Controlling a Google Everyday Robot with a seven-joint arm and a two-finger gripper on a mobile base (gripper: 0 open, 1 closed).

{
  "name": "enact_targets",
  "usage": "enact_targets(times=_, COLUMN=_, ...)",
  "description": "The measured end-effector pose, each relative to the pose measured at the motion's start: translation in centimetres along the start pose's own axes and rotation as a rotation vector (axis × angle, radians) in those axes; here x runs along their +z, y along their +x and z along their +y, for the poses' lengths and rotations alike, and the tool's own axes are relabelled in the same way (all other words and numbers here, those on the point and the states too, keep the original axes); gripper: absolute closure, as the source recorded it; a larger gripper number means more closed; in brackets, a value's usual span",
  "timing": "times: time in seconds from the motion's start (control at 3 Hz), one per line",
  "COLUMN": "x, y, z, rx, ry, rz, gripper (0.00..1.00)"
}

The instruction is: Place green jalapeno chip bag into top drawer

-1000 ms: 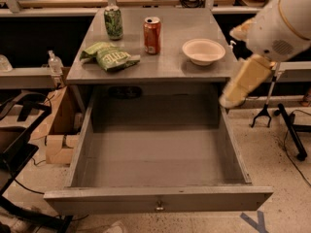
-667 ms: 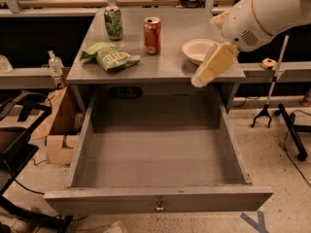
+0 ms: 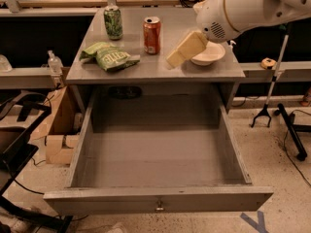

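The green jalapeno chip bag (image 3: 111,57) lies crumpled on the left of the grey cabinet top (image 3: 146,69). The top drawer (image 3: 158,199) is pulled fully open below it, with nothing inside; its small metal knob shows at the front centre. My gripper (image 3: 184,49), cream-coloured, hangs from the white arm (image 3: 243,6) above the right part of the top, between the red can and the white bowl. It is well to the right of the bag and holds nothing that I can see.
A green-patterned drink can (image 3: 113,22) and a red soda can (image 3: 151,35) stand at the back of the top. A white bowl (image 3: 211,56) sits at its right, partly behind my gripper. Cardboard boxes (image 3: 58,140) and a black stand (image 3: 267,110) flank the cabinet.
My arm has swung left, from beside the cabinet's right edge to above the top, so the gripper is now closer to the red can and the bag.
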State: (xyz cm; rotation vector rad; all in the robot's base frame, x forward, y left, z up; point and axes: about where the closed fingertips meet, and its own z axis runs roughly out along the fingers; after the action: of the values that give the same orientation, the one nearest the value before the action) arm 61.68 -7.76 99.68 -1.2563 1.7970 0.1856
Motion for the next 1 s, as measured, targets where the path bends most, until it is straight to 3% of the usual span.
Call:
enact_targets(times=0.33, x=0.0, y=0.1, z=0.3, rx=-0.002, ry=-0.009, rz=0.005, gripper=0.00)
enact_targets(times=0.67, x=2.5, y=-0.4, z=0.0, rx=-0.005, ry=-0.039, rz=0.004, gripper=0.00)
enact_targets(times=1.0, x=7.5, y=-1.2, z=-1.2, rx=0.007, ry=-0.076, rz=-0.001, gripper=0.00)
